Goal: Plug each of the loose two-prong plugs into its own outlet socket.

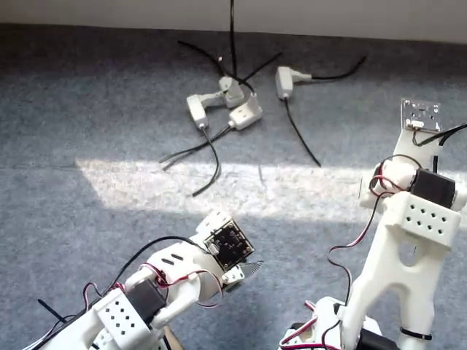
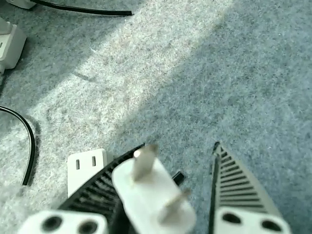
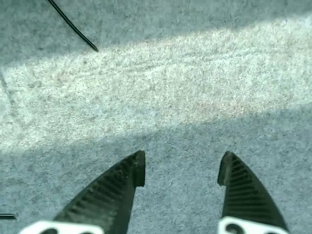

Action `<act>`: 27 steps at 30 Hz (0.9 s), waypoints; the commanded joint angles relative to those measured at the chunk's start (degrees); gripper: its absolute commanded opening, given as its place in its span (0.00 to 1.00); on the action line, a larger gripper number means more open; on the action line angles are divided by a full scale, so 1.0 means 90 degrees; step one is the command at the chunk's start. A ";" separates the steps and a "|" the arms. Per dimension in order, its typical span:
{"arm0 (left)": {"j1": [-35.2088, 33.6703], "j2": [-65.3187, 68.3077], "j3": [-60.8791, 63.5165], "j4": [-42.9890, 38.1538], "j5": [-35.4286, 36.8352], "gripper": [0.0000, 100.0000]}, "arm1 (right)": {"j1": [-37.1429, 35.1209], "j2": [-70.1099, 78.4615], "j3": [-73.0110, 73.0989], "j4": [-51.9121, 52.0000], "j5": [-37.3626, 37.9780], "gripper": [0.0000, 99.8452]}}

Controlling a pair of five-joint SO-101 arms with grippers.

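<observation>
My left gripper (image 2: 180,146) is partly open around a white two-prong plug (image 2: 151,195), which leans against one finger with its prongs pointing forward. A white outlet socket (image 2: 87,168) lies on the carpet just beside that finger. In the high view this gripper (image 1: 248,270) sits at the lower middle. Far off near the back wall lie a cluster of white plugs and sockets (image 1: 232,102) and a separate white plug (image 1: 283,80), all with black cables. My right gripper (image 3: 183,163) hangs open over bare carpet, holding nothing.
Grey carpet (image 1: 87,146) covers the floor, crossed by a bright sunlit band. Loose black cable ends (image 1: 204,182) trail forward from the cluster. The right arm (image 1: 408,219) stands tall at the right edge. A black cable (image 3: 73,27) ends beyond the right gripper.
</observation>
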 commanded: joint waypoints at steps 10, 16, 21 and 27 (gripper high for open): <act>-0.0220 -0.0073 -0.0415 -0.0107 -0.0039 0.22 | -0.0601 -0.0083 -0.0269 -0.0034 0.0010 0.25; 0.0122 -0.0073 -0.0786 -0.0127 -0.0029 0.22 | -0.0591 -0.0083 -0.0269 -0.0044 0.0010 0.25; 0.1138 -0.0073 -0.0855 -0.0137 -0.0049 0.10 | -0.0571 -0.0083 -0.0269 -0.0083 0.0010 0.25; 0.0816 -0.0015 -0.0816 -0.0107 -0.0049 0.01 | -0.0562 -0.0083 -0.0269 -0.0073 0.0010 0.25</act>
